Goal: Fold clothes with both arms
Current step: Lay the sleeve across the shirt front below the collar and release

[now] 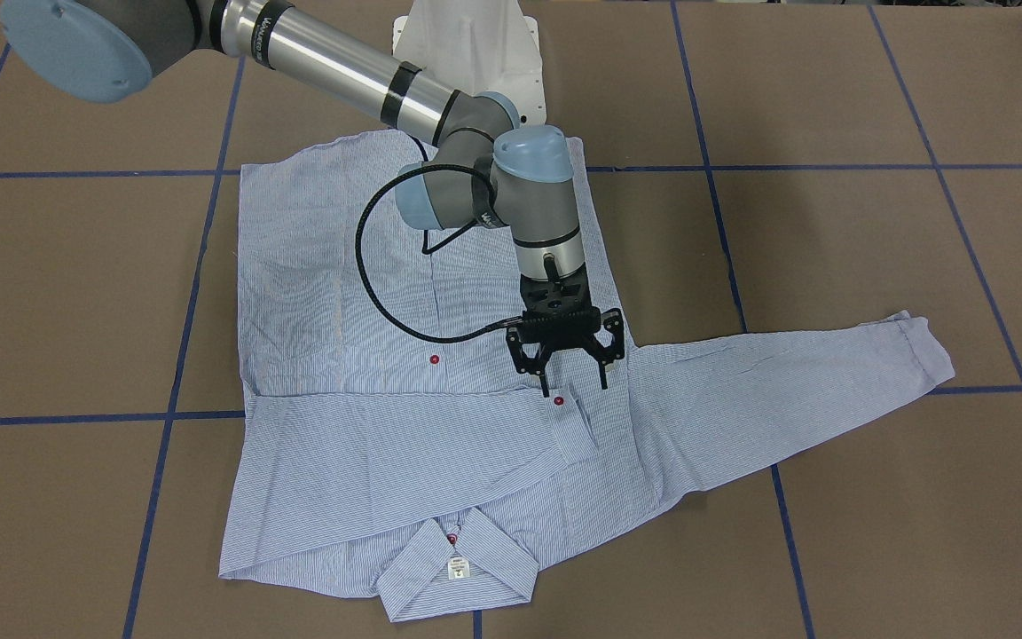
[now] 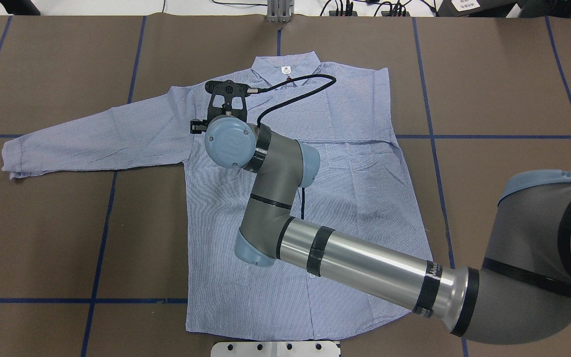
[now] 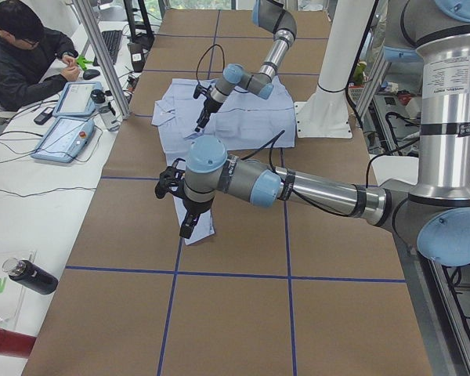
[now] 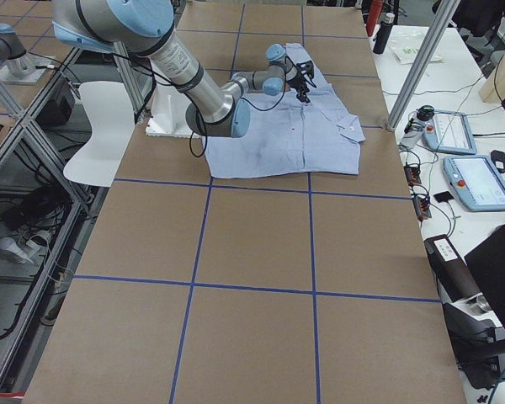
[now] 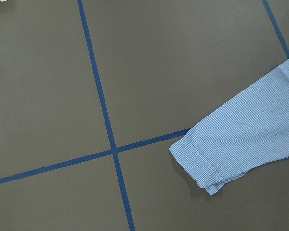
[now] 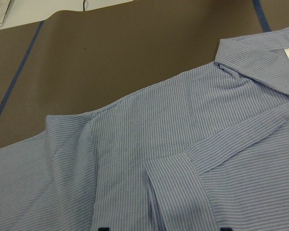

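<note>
The light blue striped shirt lies flat, front up, its collar at the table's far side from the robot. One sleeve is folded across the chest, and its cuff sits just under my right gripper, which hangs open with nothing in it. In the right wrist view that cuff lies between the two fingertips at the bottom edge. The other sleeve stretches out flat to the robot's left. My left gripper hovers over its cuff; I cannot tell whether it is open or shut.
The brown table carries a grid of blue tape lines. The white pedestal base stands at the shirt's hem. Past the table's far edge a person sits at a desk with control tablets and a bottle.
</note>
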You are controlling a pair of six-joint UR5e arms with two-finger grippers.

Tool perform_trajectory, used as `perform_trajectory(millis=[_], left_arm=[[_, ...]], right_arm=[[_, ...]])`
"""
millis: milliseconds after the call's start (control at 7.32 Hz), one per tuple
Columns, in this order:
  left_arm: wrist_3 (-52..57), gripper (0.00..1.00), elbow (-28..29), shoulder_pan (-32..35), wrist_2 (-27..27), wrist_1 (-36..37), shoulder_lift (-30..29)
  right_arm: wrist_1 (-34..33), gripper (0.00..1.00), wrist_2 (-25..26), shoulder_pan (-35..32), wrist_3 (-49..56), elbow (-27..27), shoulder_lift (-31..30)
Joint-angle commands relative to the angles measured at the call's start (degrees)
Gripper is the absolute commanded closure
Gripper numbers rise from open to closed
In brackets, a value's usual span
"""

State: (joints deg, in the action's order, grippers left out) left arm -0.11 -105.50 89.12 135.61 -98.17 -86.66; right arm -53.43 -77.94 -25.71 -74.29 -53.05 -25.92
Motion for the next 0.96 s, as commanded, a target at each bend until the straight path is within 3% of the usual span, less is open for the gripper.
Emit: perform_trajectory(millis=[0,273,410,546,683,819], left_arm=[[-0.2,0.0,-0.4,0.0,0.1,-0.1,-0.1],[-0.2,0.0,-0.3,-0.1,0.9,-3.6,-0.3],[-1.1,0.0,-0.4,-0.3,1.2,-9.0,-0.3],[-3.3,0.0,0.0,-1.6,1.2,-11.0,-0.8],[-5.1,0.0,0.8,-5.5,0.8,-12.9,-1.4],[-8.0,0.0,4.9,-6.3,0.7,-18.0,-2.2]], right_arm=[[-2.1,0.03,-1.3,-0.6,2.0,-0.5,0.9],[-17.1,0.01,-13.7,-5.0,2.5,-7.9,0.9],[-26.3,0.01,-20.0,-7.3,4.4,-12.6,0.4],[-33.3,0.0,-23.8,-9.7,7.8,-17.3,-1.3],[-37.1,0.0,-27.8,-12.5,11.0,-24.4,-6.3],[-40.0,0.0,-33.1,-16.5,18.8,-35.3,-15.3]])
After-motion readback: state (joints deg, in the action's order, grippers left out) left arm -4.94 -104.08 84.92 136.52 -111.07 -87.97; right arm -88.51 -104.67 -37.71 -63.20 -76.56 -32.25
